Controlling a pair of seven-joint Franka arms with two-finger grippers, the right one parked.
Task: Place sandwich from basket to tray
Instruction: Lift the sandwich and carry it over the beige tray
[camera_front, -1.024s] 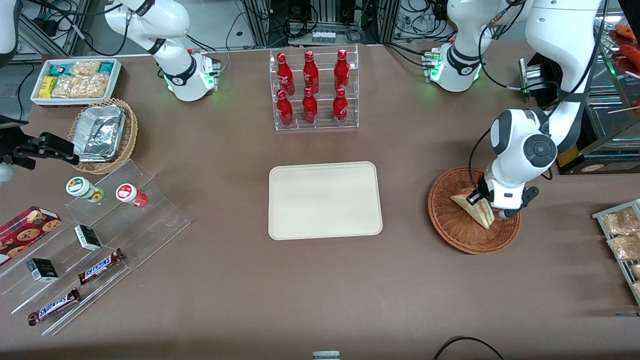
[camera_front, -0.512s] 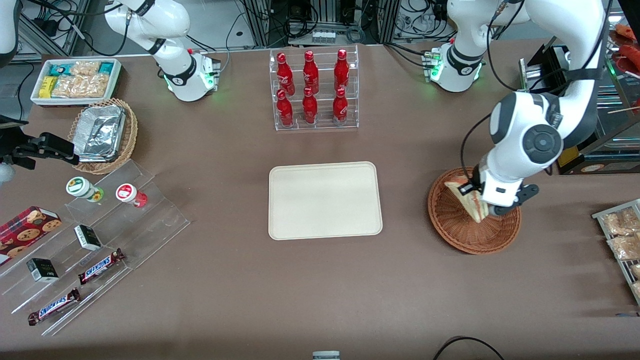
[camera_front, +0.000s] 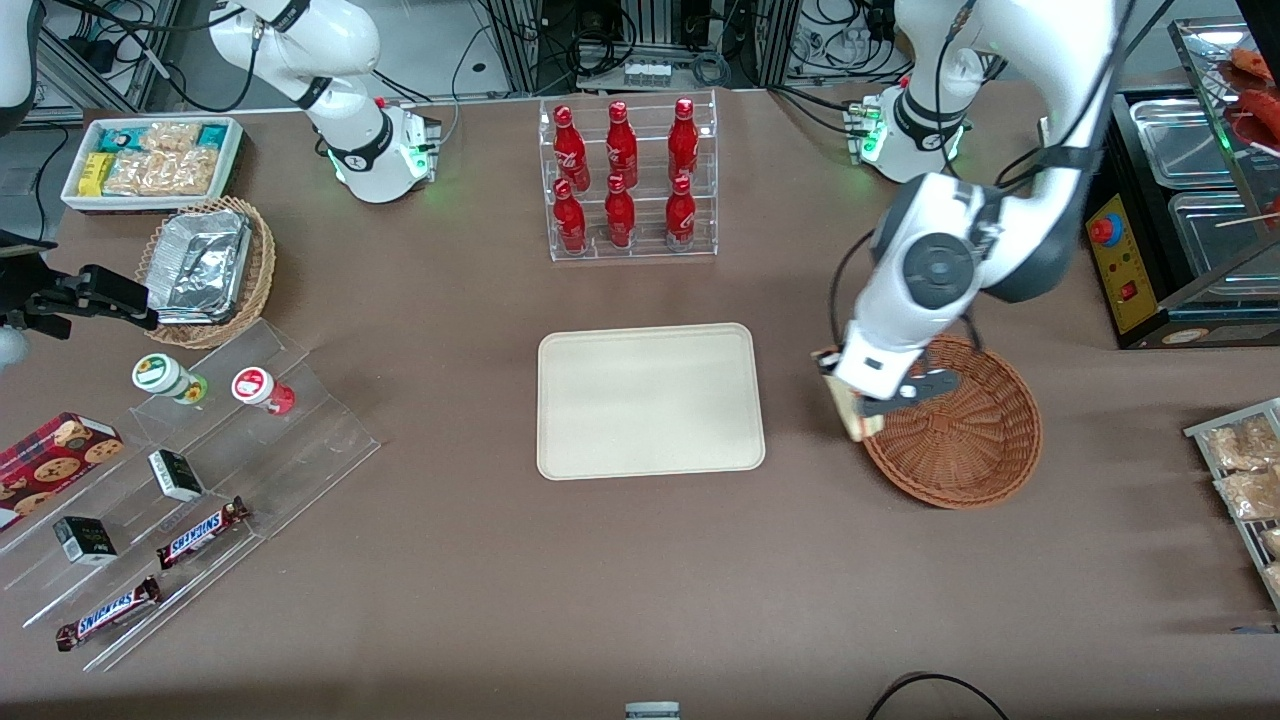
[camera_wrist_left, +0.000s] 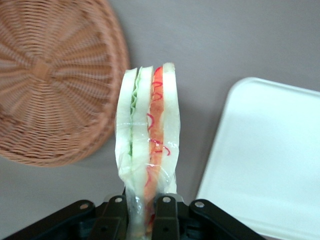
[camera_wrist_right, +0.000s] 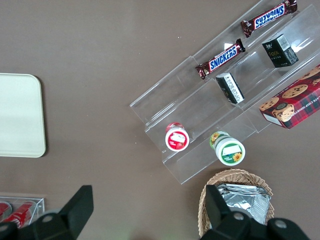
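Above the woven basket's (camera_front: 965, 440) rim, claw (camera_wrist_left: 141, 210) clamped on layered wedge sandwich (camera_wrist_left: 146, 145), smooth tray (camera_front: 650, 400) near.

light: bright, even overhead | shadows: soft, faint | focus: wrist view slightly blurred | glare: none

Pincer (camera_front: 862, 415) clamped, pointing down

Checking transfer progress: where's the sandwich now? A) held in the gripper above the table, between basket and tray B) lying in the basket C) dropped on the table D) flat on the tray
A: the gripper clamps the sandwich between basket and tray.
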